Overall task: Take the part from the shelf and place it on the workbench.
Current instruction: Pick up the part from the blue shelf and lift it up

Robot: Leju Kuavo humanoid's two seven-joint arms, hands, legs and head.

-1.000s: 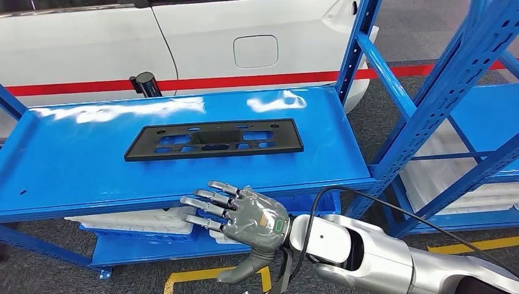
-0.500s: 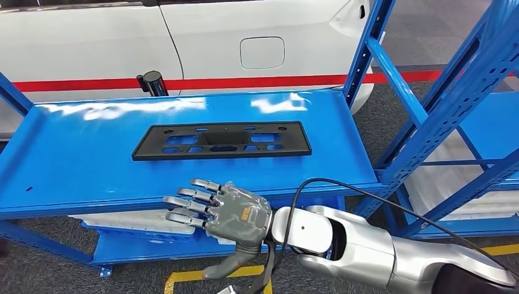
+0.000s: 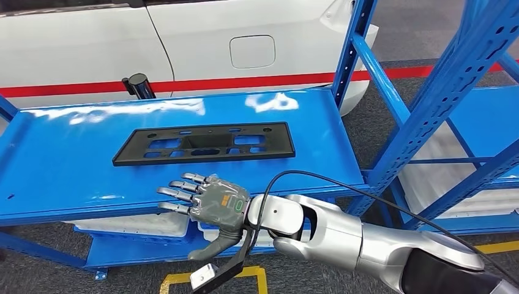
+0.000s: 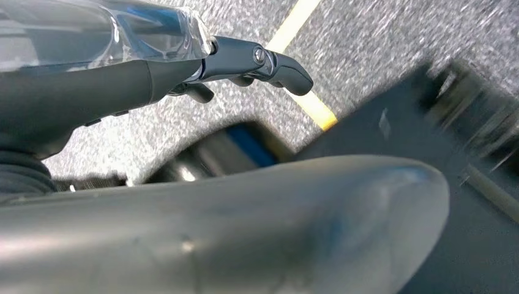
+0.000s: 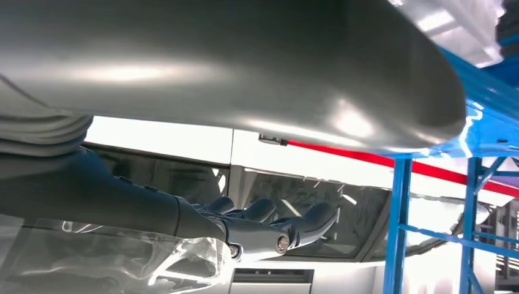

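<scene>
Step in hand, as I read it: reaching for the part (image 3: 204,144), a flat black perforated plate lying flat near the middle of the blue shelf (image 3: 73,177). To do it well the right hand (image 3: 208,205) has to rise above the shelf's front lip, go forward over the surface, and get fingers under or around the plate's near long edge. The plate is thin and sits flush, so a straight top-down grab would probably slip; better to catch the near edge, or slide it toward the lip so the thumb can come underneath. It's long, so grip near the middle or it will likely tip when lifted.

Right hand: fingers spread and stretched out, thumb hanging down below the palm, holding nothing. In the head view the fingertips overlap the shelf's front edge; can't tell if they touch it or hover in front. It's near the part but apart from it, with bare shelf between. The right wrist view agrees, with dark fingers extended and nothing in them.

Left hand (image 4: 122,67): seen in its wrist view over grey floor with a yellow line (image 4: 303,92), fingers mostly straight, nothing held. White car (image 3: 183,43) stands behind the shelf.
</scene>
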